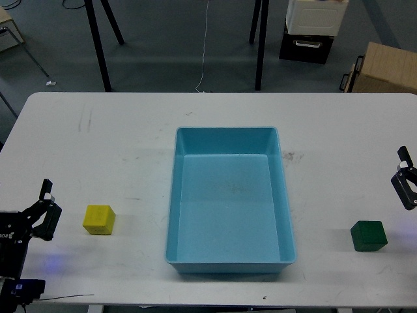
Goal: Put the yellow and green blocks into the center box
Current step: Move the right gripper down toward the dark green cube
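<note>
The light blue center box (184,195) lies in the middle of the white table, and nothing is inside it. Left of it rests the yellow block (99,219) on the tabletop. The dark green block (369,235) sits on the table to the box's right, near the front edge. My left gripper (49,207) is at the left edge, a short way left of the yellow block, open and holding nothing. At the right edge my right gripper (405,175) hovers above and slightly right of the green block, open and holding nothing.
The white table (130,137) stretches behind the box. Beyond its far edge stand black stand legs (259,45), a white-and-black crate (313,29) and a brown cardboard box (384,68) on the floor.
</note>
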Controlling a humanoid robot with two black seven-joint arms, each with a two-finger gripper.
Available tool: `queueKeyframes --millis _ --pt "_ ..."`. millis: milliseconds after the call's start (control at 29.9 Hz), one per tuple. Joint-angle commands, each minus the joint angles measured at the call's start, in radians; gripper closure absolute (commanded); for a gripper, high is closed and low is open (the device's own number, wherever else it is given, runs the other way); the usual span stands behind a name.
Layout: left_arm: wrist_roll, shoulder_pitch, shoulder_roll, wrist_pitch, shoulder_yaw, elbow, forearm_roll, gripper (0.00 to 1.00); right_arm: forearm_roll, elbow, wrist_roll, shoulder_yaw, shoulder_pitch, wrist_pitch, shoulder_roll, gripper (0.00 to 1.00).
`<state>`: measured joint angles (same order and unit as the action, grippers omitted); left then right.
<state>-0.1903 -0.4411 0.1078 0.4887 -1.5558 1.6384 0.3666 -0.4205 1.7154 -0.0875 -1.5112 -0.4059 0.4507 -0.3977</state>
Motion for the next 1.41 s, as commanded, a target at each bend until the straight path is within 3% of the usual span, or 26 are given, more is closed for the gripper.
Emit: queueKeyframes --millis 0,234,502,603,703,904,1072,1239,1373 --pt "0.002 0.001 0.006 0.0 -0.001 -0.002 0.0 0.0 0.0 0.0 0.002 -0.006 -0.001 0.0 0.0 0.0" --pt "0.005 0.015 0.009 0.0 -0.004 -0.003 0.0 0.0 0.008 -0.003 0.014 0.0 0.012 -0.03 -0.027 0.0" --pt "0.003 0.056 0.003 0.0 -0.001 -0.011 0.0 0.0 0.071 -0.052 0.098 0.133 0.221 -0.112 -0.449 0.0" --pt "0.003 0.067 0.006 0.0 -0.001 -0.011 0.0 0.0 0.126 -0.094 0.121 0.241 0.358 -0.194 -0.57 0.0" --pt "0.003 0.071 0.006 0.0 0.0 -0.012 0.0 0.0 0.244 -0.111 0.147 0.408 0.543 -0.262 -0.664 0.0" --pt "0.006 0.071 0.003 0.0 0.0 -0.014 0.0 0.0 0.413 -0.114 0.239 0.895 1.013 -0.259 -0.736 0.0" --pt "0.003 0.071 0.0 0.0 0.002 -0.015 -0.002 0.0 0.587 -0.169 0.366 1.319 1.408 -0.25 -0.705 0.0" --pt "0.003 0.073 0.001 0.0 0.002 -0.015 -0.003 0.0 0.802 -0.178 0.397 1.698 1.703 -0.185 -0.638 0.0" --pt "0.003 0.078 0.001 0.0 0.002 -0.015 -0.003 0.0 0.945 -0.165 0.44 1.903 1.8 -0.164 -0.593 0.0"
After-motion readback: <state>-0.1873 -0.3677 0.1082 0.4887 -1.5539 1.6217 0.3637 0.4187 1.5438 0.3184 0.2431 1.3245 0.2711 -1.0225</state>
